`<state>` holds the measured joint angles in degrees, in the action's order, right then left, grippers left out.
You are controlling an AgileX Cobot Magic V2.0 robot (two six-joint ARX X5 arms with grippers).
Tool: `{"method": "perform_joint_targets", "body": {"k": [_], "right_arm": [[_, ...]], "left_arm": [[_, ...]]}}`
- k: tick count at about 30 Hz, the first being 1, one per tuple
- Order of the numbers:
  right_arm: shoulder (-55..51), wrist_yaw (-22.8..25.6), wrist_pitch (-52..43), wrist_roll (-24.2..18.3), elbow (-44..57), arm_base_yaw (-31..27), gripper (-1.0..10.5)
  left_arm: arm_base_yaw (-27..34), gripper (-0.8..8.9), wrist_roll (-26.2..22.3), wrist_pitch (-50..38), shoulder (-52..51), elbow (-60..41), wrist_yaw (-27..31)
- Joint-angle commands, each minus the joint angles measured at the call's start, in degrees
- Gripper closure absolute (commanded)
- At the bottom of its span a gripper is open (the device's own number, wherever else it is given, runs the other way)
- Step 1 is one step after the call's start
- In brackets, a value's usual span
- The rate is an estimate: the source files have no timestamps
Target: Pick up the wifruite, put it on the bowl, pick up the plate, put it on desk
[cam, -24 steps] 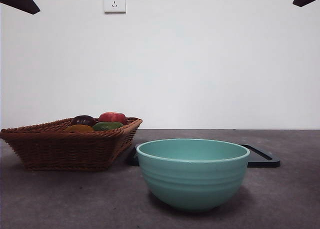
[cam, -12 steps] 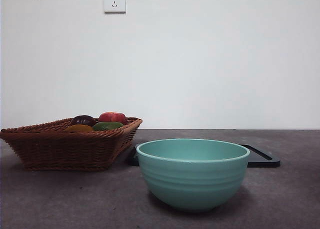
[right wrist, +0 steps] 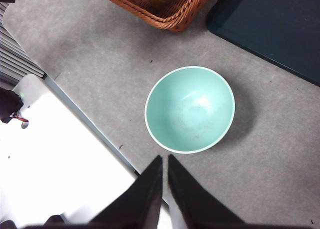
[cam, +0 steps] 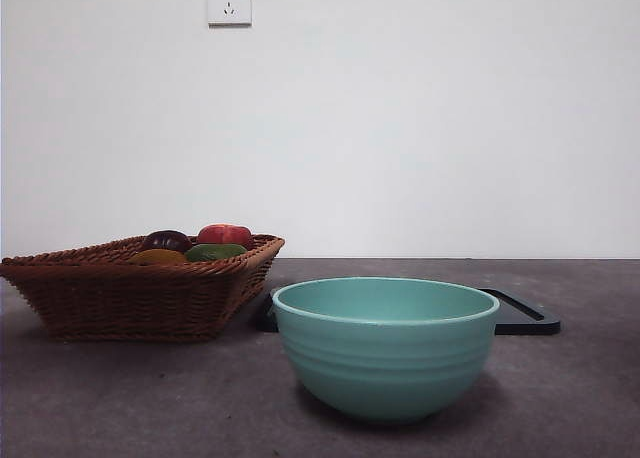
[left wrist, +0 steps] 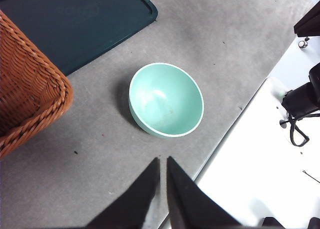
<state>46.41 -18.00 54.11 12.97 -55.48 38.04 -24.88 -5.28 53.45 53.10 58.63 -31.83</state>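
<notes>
I see a brown wicker basket [cam: 130, 288] holding a red fruit [cam: 226, 235], beside a dark tray [cam: 525, 318], under a wall socket [cam: 229, 1].

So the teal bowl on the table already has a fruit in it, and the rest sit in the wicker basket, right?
Not quite: the teal bowl is empty, as the right wrist view shows. The fruits do sit in the wicker basket.

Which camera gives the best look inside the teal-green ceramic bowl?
The right wrist view: it looks straight down into the teal-green ceramic bowl, showing the whole pale rim and an empty interior. The left wrist view shows the inside at a slant. The front view shows only the ridged outer wall and rim.
</notes>
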Motion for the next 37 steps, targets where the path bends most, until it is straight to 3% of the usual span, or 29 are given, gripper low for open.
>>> {"method": "perform_joint_targets", "body": {"k": [1, 15, 19, 24, 30, 34, 37], "right_arm": [[0.3, 0.0, -0.5, -0.5, -0.7, 0.5, 9.4], [0.3, 0.0, -0.5, -0.5, -0.7, 0.5, 9.4], [0.3, 0.0, -0.5, -0.5, -0.7, 0.5, 9.4], [0.3, 0.0, -0.5, -0.5, -0.7, 0.5, 9.4], [0.3, 0.0, -0.5, -0.5, -0.7, 0.5, 9.4], [0.3, 0.0, -0.5, -0.5, -0.7, 0.5, 9.4], [0.3, 0.0, -0.5, -0.5, -0.7, 0.5, 9.4]], "left_arm": [[-0.3, 7.94, -0.7, -0.7, 0.4, 0.9, -0.3], [-0.1, 7.95, -1.6, -1.6, -0.4, 0.9, 0.3], [4.0, 7.94, -3.3, -11.7, -4.8, 0.6, 5.2], [14.1, 7.94, -5.2, -33.4, -13.9, -4.7, 7.9], [23.4, 7.94, -5.7, -51.5, -26.7, -19.8, 23.4], [26.3, 7.94, -5.6, -53.5, -34.2, -30.2, 33.1], [27.3, 7.94, -5.6, -53.4, -38.8, -37.5, 35.1]]}}
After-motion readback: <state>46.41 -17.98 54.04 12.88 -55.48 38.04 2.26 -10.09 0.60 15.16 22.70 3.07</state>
